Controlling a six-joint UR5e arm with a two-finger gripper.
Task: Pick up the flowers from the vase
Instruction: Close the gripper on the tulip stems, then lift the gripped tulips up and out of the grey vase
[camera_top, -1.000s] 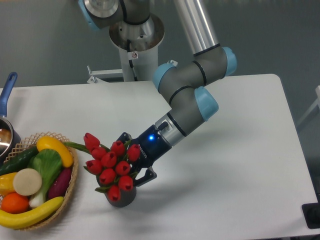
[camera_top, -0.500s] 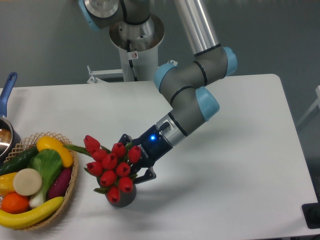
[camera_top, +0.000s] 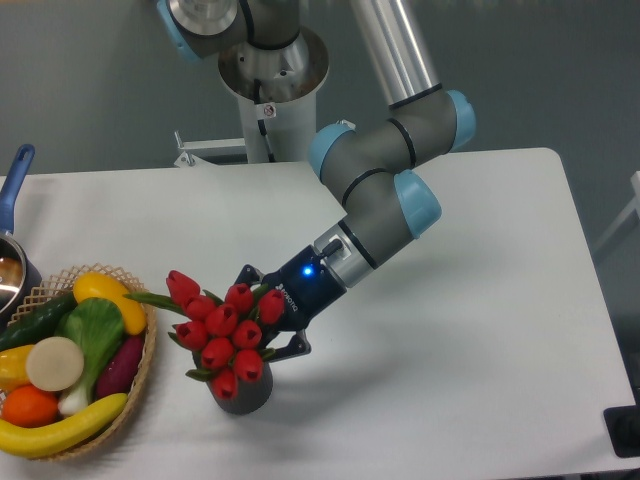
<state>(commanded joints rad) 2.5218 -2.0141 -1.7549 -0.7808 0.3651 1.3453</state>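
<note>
The flowers (camera_top: 220, 328) are a bunch of red tulip buds with green leaves, standing in the dark grey vase (camera_top: 243, 394) near the table's front left. My gripper (camera_top: 262, 322) reaches in from the right behind the buds, with one finger above and one below the bunch. The buds hide the fingertips, so I cannot tell whether the fingers press on the stems. The bunch leans to the upper left. A blue light glows on the gripper's wrist.
A woven basket (camera_top: 145, 372) with a banana, cucumber, orange and other produce sits at the left front, close to the flowers. A pot with a blue handle (camera_top: 14, 180) is at the left edge. The arm's base (camera_top: 272, 90) stands behind the table.
The arm and gripper have barely moved. The bunch has tilted a little; the vase has stayed in place.
</note>
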